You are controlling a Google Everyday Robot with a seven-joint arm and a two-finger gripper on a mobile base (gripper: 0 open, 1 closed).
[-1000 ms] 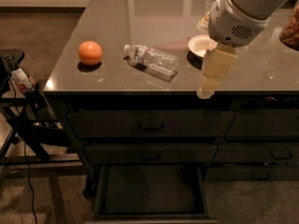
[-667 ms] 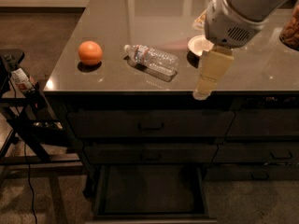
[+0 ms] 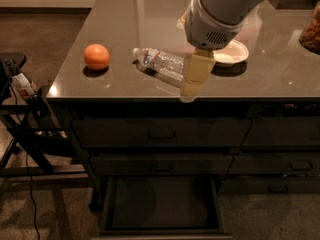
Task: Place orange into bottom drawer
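Dim kitchen-like room with a brown floor; a dark cabinet with a glossy grey countertop [image 3: 125,14] fills most of the camera view, seen from in front and above.

On the countertop's left part, near the front edge, sits the orange [image 3: 96,56] – small, round and smooth, bright orange with a soft highlight on top and a dark shadow beneath. It is a plain ball with no long axis, and no stem or mark shows which way it faces.

To its right, apart from it, a clear plastic water bottle [image 3: 160,63] lies on its side, cap end towards the orange. Further right rests a shallow white bowl [image 3: 231,53].

A bulky pale grey robot arm [image 3: 220,14] reaches in from the upper right. Its gripper [image 3: 190,91], a cream-coloured piece, hangs downward over the front edge of the countertop, just right of the bottle and well apart from the orange. How wide it stands cannot be told from this angle.

Below, two shallow handled drawers [image 3: 161,134] are closed. The bottom drawer [image 3: 160,206] stands pulled out towards the viewer – a dark tray, its long side running left to right, lying below the bottle and gripper.

At far left stands a black folding stand [image 3: 22,129] with a trailing cable.
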